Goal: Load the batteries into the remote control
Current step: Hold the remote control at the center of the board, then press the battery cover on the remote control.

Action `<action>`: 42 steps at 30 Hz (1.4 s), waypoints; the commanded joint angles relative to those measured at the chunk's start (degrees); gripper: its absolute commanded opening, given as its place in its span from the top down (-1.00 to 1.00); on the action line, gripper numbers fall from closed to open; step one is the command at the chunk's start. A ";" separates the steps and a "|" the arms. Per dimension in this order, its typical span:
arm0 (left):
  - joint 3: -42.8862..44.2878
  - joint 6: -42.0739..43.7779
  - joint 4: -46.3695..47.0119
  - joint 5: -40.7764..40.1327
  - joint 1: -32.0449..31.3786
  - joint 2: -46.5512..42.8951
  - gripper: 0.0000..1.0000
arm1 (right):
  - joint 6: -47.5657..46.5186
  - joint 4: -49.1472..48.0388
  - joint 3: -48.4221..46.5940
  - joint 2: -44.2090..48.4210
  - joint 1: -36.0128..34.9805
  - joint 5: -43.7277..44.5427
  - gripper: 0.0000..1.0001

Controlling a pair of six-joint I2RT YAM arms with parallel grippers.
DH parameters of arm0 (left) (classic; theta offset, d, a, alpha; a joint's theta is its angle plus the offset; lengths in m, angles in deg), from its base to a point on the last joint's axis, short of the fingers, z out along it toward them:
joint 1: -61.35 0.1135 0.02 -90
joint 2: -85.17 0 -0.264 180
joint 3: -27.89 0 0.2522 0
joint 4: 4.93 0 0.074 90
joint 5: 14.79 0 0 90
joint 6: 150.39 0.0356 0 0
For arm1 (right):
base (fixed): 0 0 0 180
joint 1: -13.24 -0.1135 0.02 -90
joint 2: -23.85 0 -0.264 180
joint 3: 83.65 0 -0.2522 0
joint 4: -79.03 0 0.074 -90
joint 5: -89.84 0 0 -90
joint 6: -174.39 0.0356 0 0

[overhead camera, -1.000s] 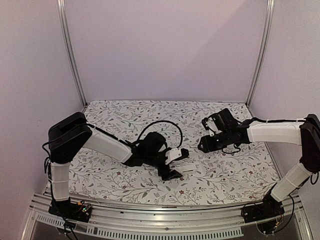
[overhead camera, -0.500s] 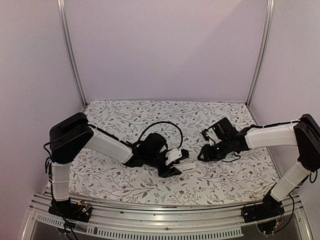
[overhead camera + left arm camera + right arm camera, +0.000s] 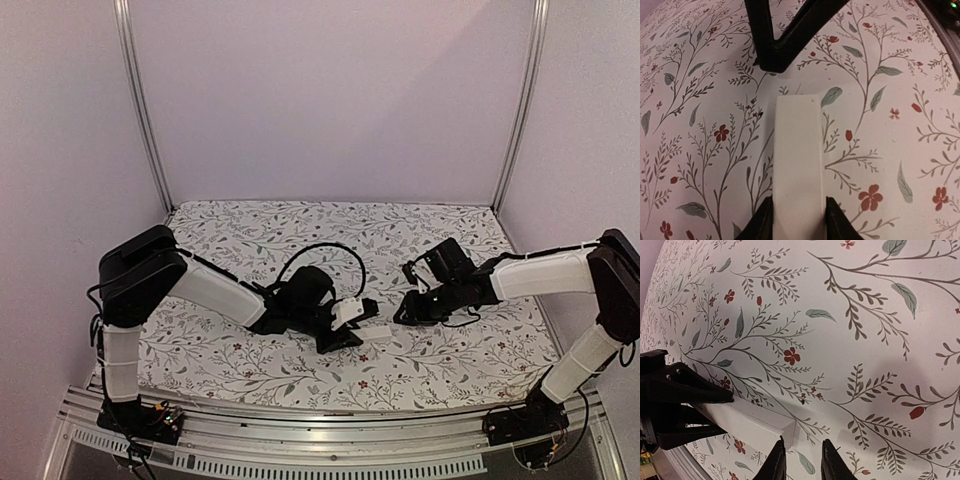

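Since a second ago your right gripper (image 3: 800, 462) has dropped and come toward the front, and both sets of jaws have narrowed; nearest you, the left gripper (image 3: 799, 222) has its fingers pressed against the two long sides of the remote (image 3: 797, 155) at its near end, so it holds the bar; the remote lies flat on the cloth (image 3: 865, 340), mid-table, with a plain white face up, and I can't tell whether that face is the battery cover; just past its far end sit the right tips, set narrow with only cloth between them, beside the end corner and not on it; no batteries show in any view; the step looks like steadying the remote so the right tips can work its far end; keep your left grip square and pressed down, since a slim smooth bar will likely pivot if pushed off-centre; bring the right tips in slowly, along the bar's length.
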 commanded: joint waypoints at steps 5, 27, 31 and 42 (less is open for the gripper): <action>-0.69 -0.21 0.50 0.42 -0.59 0.31 0.40 | 2.56 -3.82 1.82 0.39 -0.77 -4.67 0.58; -1.44 -0.47 1.43 0.45 -0.60 0.73 0.40 | 5.43 -7.15 1.11 -5.43 -4.45 -6.75 0.80; -1.68 -0.50 1.97 0.52 -0.60 0.84 0.40 | 5.71 -7.42 0.19 -5.76 -5.68 -6.67 0.81; -2.52 -0.59 2.49 0.50 -0.59 0.71 0.40 | 3.21 -0.28 -3.28 -4.43 -6.08 -0.59 0.48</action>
